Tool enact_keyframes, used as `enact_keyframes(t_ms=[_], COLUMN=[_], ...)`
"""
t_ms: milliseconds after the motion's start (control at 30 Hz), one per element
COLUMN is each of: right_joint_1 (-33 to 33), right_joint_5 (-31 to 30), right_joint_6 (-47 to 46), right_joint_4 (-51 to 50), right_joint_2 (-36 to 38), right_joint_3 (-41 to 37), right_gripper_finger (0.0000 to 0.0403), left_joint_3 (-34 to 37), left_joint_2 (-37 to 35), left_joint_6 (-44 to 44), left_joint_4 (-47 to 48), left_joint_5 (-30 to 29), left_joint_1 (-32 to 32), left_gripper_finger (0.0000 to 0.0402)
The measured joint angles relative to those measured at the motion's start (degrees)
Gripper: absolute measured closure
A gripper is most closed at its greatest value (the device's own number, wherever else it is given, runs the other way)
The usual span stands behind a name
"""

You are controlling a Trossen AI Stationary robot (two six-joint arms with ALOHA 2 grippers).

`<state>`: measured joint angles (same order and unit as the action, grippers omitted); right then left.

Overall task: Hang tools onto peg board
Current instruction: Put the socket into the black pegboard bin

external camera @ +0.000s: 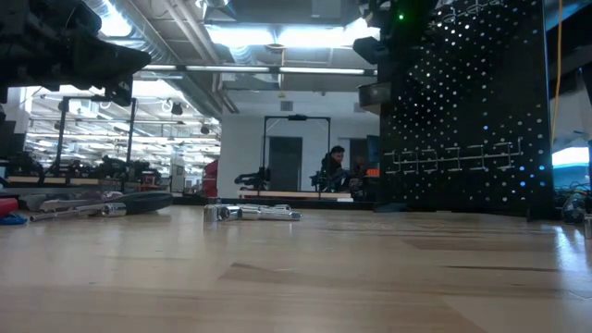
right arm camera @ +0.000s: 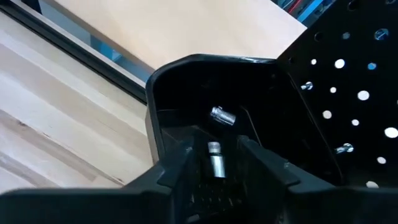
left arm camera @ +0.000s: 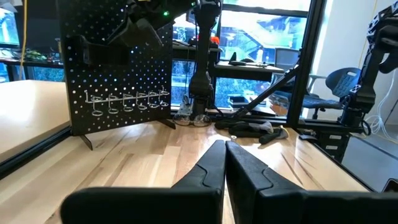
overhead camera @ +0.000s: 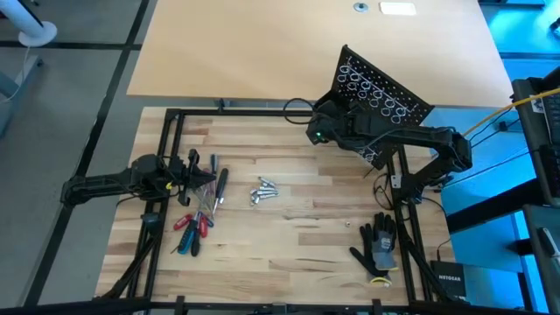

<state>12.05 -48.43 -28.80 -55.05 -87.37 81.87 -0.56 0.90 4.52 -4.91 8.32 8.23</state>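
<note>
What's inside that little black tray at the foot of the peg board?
Two small silver bits lie inside the tray, between the right tool's open fingers. Those fingers hide the tray's near floor.

The desk (overhead camera: 289, 236) is pale butcher-block wood with a black frame along its edges. Seen from above, a cluster of screwdrivers (overhead camera: 197, 219) with red, blue and black handles lies at about nine o'clock. Small silver bits (overhead camera: 264, 191) sit near the centre, well apart from the screwdrivers. A black-and-grey glove (overhead camera: 378, 245) lies at about four o'clock, close to the edge. The peg board (overhead camera: 378, 96) stands tilted at about one o'clock, its thin legs on the wood.
</note>
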Motion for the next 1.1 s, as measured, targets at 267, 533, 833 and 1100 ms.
enact_keyframes(t_ms=[267,533,833,1100], right_joint_1=[-1.48,-5.68,-16.47,-23.03], right_joint_5=[1.82,1.70,4.35,7.35], right_joint_6=[1.84,2.11,5.28,5.30], right_joint_4=[-0.08,3.01,11.71,13.69], right_joint_2=[1.97,5.76,3.87,-3.55], right_joint_3=[0.00,0.00,0.00,0.00], right_gripper_finger=[0.0254,0.0255,0.0255,0.0255], left_joint_3=[0.00,0.01,0.00,0.00], left_joint_2=[0.00,0.01,0.01,0.01], left_joint_6=[-0.01,-0.03,-0.02,-0.01], left_joint_4=[0.00,-0.02,-0.02,-0.02], left_joint_5=[0.00,-0.01,0.00,-0.02], left_joint_1=[0.00,0.00,0.00,0.00], left_gripper_finger=[0.0400,0.0400,0.0400,0.0400])
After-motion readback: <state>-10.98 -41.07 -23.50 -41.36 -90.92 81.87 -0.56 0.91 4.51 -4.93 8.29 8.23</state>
